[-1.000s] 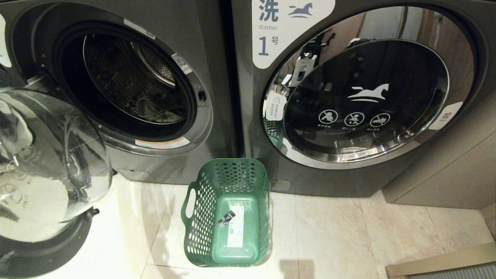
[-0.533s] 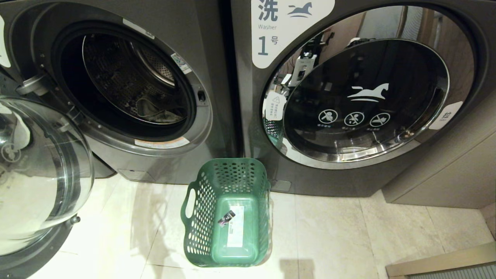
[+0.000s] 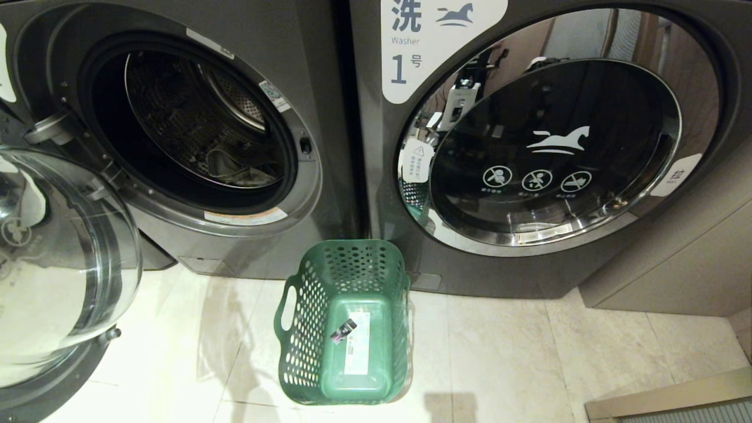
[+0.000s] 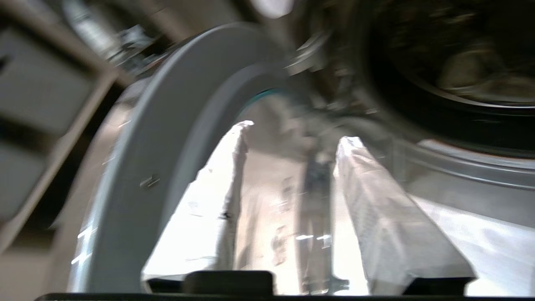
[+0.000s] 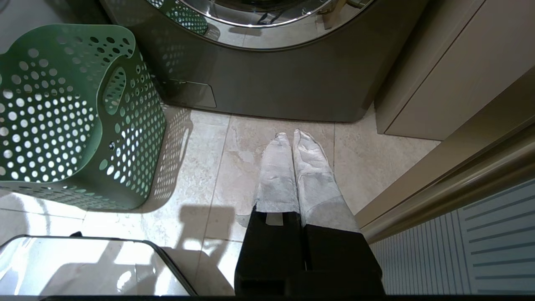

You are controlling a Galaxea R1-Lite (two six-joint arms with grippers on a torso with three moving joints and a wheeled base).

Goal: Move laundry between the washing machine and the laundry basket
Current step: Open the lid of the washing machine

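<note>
A: Head view, upper left: the open washing machine (image 3: pixel 194 129), dark grey, its round glass door (image 3: pixel 59 264) swung out to the lower left of the frame. What lies in the drum?

B: A small bundle of pale laundry (image 3: pixel 235 167) on the drum floor, at the lower right of the opening. It is dim; its folds cannot be made out.

A: Lower centre of the same view?

B: The green perforated laundry basket (image 3: pixel 346 323) standing on the tiled floor (image 3: pixel 499 352), just before the gap between the two machines. On its floor lie a white label (image 3: pixel 358 343) and a small dark object (image 3: pixel 343 331), too small to identify. No cloth is in it.

A: Upper right?

B: The second machine (image 3: pixel 546 147), marked 1, door closed, horse logo on the glass.

A: Left tool?

B: Shown only in the left wrist view, which is blurred. The left tool (image 4: pixel 292 167) has its two pale fingers (image 4: pixel 372 209) standing apart with a clear gap, nothing between them. The door edge is at frame left, the drum opening at upper right.

A: Right tool?

B: In the right wrist view the right tool (image 5: pixel 291 138) points down at the floor tiles, its fingers pressed together and holding nothing. The basket stands at the left of that frame, the closed machine's base at the top, a beige cabinet (image 5: pixel 451 75) at upper right.
</note>
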